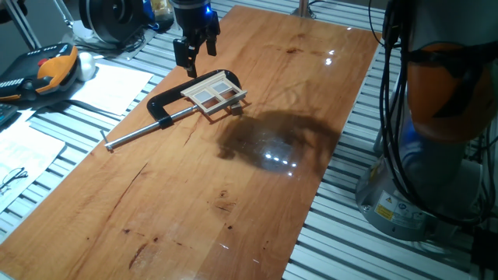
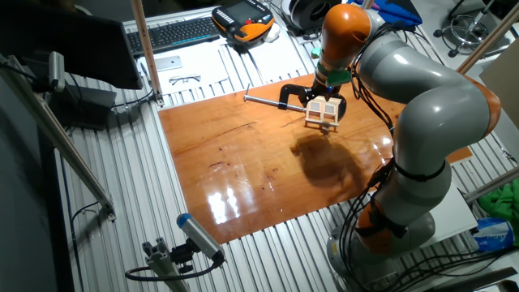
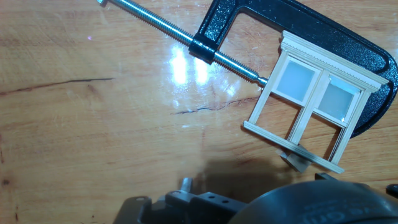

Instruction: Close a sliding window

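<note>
Hand view shows the sliding window (image 3: 314, 112) most plainly: a small pale wooden frame lying on the table, split by thin bars into four openings. The two openings at the moulded end are filled with whitish panes, while the two at the other end look empty, with the table's grain showing through. By that, the sash seems pushed to one end and the window reads as open, so the closing slide is, in my judgement, not yet done.

A black C-clamp (image 3: 292, 31) curves round the window and holds it, its steel screw rod (image 3: 174, 34) ending against the frame's side. Window and clamp sit toward the far part of the wooden table (image 1: 202, 202) in one fixed view (image 1: 214, 93).

The gripper (image 1: 194, 56) hangs above the clamp, near the window but apart from it. Its two fingers stand spread with a gap between them and nothing is held. What is left, as I judge it, is to come down onto the sash and push it along the frame.
</note>
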### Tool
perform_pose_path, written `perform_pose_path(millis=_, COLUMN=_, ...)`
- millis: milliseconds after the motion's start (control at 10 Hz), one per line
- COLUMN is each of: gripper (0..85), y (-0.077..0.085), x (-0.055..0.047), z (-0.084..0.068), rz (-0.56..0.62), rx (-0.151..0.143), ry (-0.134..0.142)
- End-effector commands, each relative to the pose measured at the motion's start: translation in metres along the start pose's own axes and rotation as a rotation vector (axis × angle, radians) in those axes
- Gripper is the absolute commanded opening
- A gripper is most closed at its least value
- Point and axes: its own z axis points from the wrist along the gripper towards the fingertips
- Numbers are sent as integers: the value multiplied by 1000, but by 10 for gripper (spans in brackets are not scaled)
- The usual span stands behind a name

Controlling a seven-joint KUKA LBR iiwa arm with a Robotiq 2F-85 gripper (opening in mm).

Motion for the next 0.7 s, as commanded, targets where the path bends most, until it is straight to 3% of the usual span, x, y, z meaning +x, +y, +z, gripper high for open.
perform_pose_path(millis=0, gripper=0, y=0, x=0, z=0, rz=0, rx=0, ry=0)
perform_pose_path(millis=100, gripper=0, y=0, x=0, z=0, rz=-10, rx=131, ry=-35)
perform_pose_path(millis=400, gripper=0, y=0, x=0, z=0, rz=-11, rx=132, ry=-36)
perform_pose_path(millis=600, gripper=0, y=0, x=-3, z=3, rz=-7, rx=115, ry=-26)
